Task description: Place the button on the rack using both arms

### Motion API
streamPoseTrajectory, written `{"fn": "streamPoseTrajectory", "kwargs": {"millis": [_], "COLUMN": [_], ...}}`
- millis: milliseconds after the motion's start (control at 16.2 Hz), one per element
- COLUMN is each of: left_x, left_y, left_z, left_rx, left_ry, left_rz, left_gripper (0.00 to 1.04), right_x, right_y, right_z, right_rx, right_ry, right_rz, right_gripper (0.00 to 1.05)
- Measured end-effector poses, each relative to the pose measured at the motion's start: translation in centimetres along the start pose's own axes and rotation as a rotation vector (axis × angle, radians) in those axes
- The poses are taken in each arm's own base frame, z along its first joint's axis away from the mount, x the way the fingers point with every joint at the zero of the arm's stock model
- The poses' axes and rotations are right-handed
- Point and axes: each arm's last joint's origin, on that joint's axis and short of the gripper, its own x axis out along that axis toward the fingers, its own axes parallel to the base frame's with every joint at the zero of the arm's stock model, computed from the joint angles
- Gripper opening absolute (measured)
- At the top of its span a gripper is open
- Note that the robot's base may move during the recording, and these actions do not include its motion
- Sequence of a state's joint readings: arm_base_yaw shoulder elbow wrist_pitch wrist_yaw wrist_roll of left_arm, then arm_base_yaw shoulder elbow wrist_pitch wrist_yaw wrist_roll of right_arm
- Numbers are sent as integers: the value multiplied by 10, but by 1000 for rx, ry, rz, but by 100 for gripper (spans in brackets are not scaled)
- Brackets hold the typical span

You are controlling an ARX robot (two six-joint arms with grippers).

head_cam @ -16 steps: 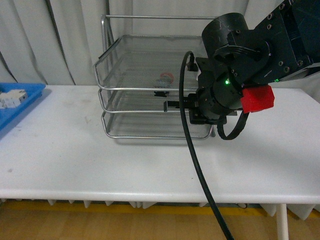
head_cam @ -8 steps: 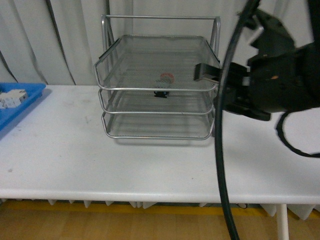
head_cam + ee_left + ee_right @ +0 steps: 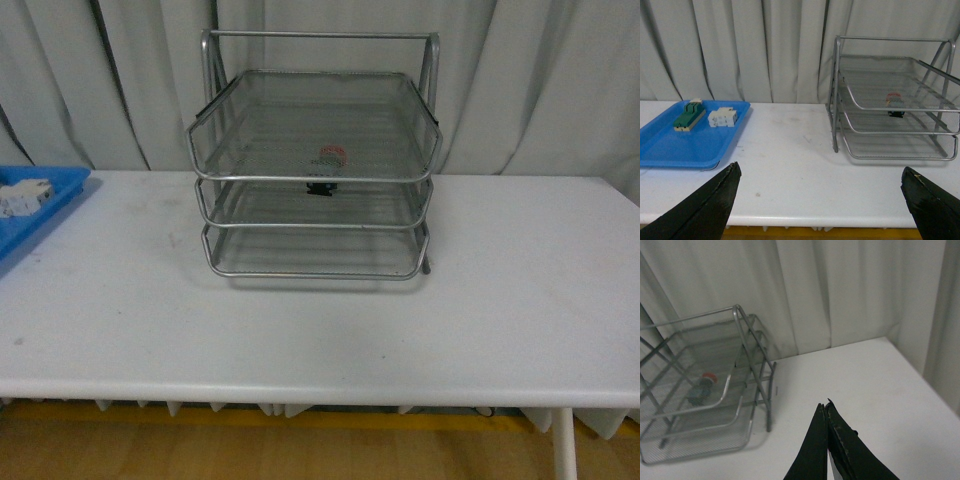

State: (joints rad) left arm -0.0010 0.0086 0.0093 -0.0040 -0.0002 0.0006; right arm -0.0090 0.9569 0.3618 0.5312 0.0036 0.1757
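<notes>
The button point(image 3: 327, 168) sits inside the silver wire-mesh rack point(image 3: 312, 262), red cap above black body, seemingly on the middle tray. It also shows through the mesh in the left wrist view as the button point(image 3: 894, 104) in the rack point(image 3: 836, 100), and in the right wrist view as the button point(image 3: 703, 385) in the rack point(image 3: 769, 390). Neither arm appears in the front view. My left gripper point(image 3: 820, 172) is open and empty above the table's front edge, well short of the rack. My right gripper point(image 3: 826, 405) is shut on nothing, out to the right of the rack.
A blue tray point(image 3: 670, 150) lies at the table's left end, holding a white terminal block point(image 3: 722, 117) and a green-and-cream component point(image 3: 689, 116). In the front view the blue tray point(image 3: 45, 205) shows at the left edge. Grey curtains hang behind the white table point(image 3: 330, 330).
The right arm, which stood in front of the rack's right side, has drawn back to the right and left the front view. The button stays in the rack.
</notes>
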Motion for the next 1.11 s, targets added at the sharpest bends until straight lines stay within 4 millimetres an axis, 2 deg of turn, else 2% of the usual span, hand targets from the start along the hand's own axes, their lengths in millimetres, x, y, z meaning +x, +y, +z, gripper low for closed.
{"fn": "streamPoseTrajectory", "kwargs": {"millis": [185,246,431,1109], "left_x": [0,0,0,0], "left_y": [0,0,0,0], "left_z": [0,0,0,0], "left_rx": [0,0,0,0], "left_ry": [-1,0,0,0], "left_rz": [0,0,0,0], "left_gripper": [98,98,98,98], "right_x": [-48,-54,-62,-84], "right_y": [1,1,-4,-9], "right_z": [-1,-4,-27,-54], "right_rx": [-144,-153,-168,-169], "right_ry": [-53,-81,-49,-63], "right_rz": [18,21,17,18], "right_gripper": [2,2,2,2]}}
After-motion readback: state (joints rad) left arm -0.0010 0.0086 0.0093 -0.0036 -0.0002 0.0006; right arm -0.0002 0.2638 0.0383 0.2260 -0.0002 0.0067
